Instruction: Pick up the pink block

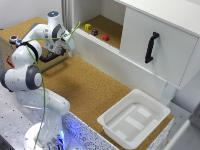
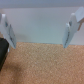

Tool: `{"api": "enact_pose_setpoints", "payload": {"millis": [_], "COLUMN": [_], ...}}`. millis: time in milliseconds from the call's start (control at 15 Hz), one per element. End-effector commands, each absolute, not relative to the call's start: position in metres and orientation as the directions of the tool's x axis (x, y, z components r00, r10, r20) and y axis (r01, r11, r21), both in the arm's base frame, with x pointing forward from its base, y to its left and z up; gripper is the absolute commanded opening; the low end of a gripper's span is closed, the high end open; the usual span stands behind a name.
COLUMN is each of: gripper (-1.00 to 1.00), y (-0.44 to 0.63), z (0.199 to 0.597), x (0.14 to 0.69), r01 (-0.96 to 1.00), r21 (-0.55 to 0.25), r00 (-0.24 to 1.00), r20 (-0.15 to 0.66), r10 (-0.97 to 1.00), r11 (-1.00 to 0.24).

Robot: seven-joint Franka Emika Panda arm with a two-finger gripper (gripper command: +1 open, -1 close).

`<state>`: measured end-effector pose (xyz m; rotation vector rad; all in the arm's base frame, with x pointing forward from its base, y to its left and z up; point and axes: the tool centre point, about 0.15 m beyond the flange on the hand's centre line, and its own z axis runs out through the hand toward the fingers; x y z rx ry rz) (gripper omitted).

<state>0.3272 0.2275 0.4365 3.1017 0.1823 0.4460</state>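
Jaws [image 2: 42,30]: spread wide, gripping nothing; two pale fingers [image 2: 73,29] stand apart over bare cork, a white wall face just beyond them. In the exterior view the jaws [image 1: 64,44] hang high over the bench [image 1: 90,90], close beside the white cabinet wall.

Arm [image 1: 27,65]: white Panda, base at 7 o'clock of the exterior view, a green cable looping along it.

Pink block [image 1: 106,37]: tiny reddish-pink cube on the cork floor of the open cabinet recess, at about 2 o'clock from the jaws and well apart from them.

Maroon cube [image 1: 94,32]: just beside the pink block, at its 10 o'clock.

Yellow cube [image 1: 88,27]: next along the same line.

White tub [image 1: 114,121]: on the bench at 5 o'clock, shallow.

Cabinet door [image 1: 157,45]: white, black handle [image 1: 150,47].
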Motion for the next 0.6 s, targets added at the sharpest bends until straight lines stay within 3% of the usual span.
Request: {"api": "enact_pose_setpoints", "payload": {"millis": [0, 267, 533], "gripper": [1.00, 1.00, 1.00], "y": [0.206, 0.165, 0.133], "z": [0.438, 0.451, 0.472], "x": [0.354, 0.443, 0.525], "r01": [0.095, 0.112, 0.142], "r21": [0.004, -0.035, -0.011], "r00": [0.948, 0.914, 0.878], "r20": [0.304, 0.396, 0.463], "r10": [0.092, 0.089, 0.120], "r11": [-0.995, -0.993, -0.990]}}
